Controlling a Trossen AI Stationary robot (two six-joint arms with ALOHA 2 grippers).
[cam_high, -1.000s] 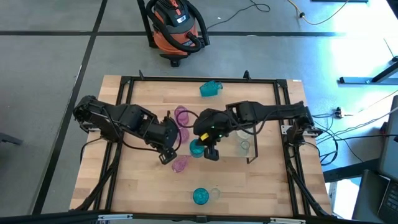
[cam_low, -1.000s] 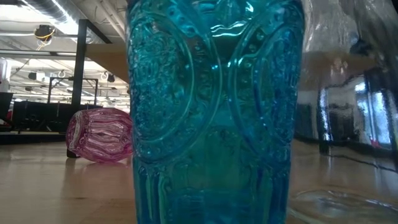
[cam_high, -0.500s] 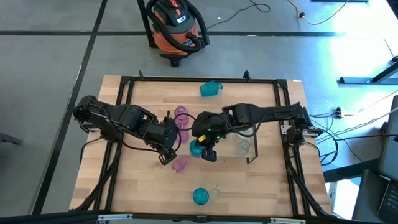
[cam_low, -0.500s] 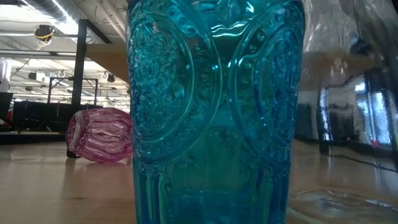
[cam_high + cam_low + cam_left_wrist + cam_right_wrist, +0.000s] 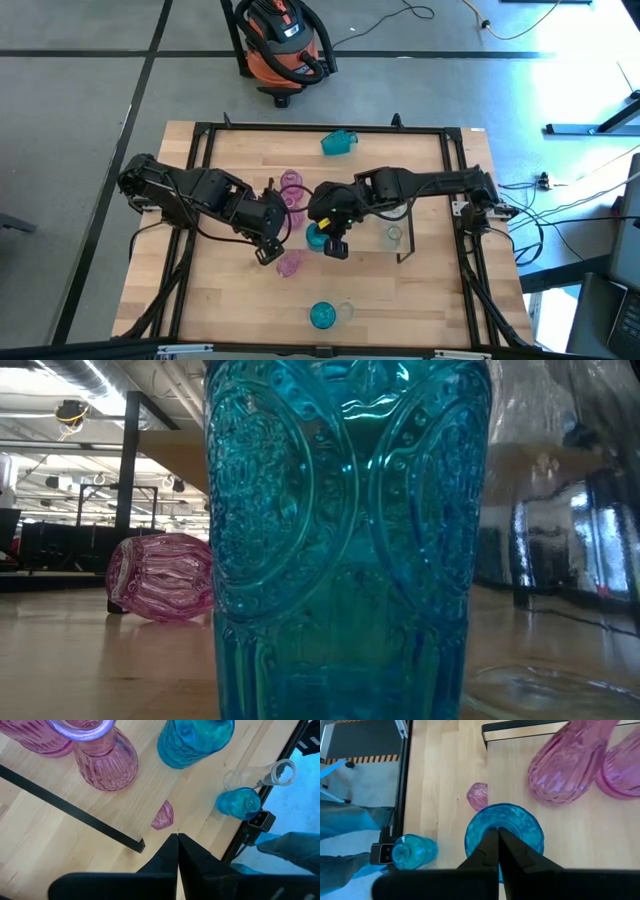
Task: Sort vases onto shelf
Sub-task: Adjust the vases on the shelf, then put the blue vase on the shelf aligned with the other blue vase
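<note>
A teal vase [image 5: 520, 827] stands upright at the edge of the light-wood shelf [image 5: 555, 835], its open mouth up; it also shows in the high view [image 5: 315, 238]. My right gripper [image 5: 497, 831] is shut right over that mouth, and in the high view [image 5: 338, 250] it is just beside the vase. Two pink vases [image 5: 105, 755] stand on the shelf. A small pink vase [image 5: 162, 816] lies on its side on the table. My left gripper [image 5: 177, 836] hangs shut above it, holding nothing. My right gripper's shut fingertips [image 5: 492, 836] slant down from the table's right and show in front of the near rim [image 5: 480, 827] of the teal vase's mouth. Whether they touch the rim cannot be told. The vase stands upright.
Near the front edge stand a second teal vase [image 5: 322, 315] and a clear vase [image 5: 346, 311]. Another teal vase [image 5: 340, 142] lies at the far edge. Clear vases [image 5: 390, 235] stand on the shelf's right part, by its dark bracket [image 5: 405, 250]. A black frame [image 5: 200, 150] rims the table.
My right arm has leaned a little toward the table's left and its gripper has tipped slightly further down at the teal vase. The vases have kept their places.
</note>
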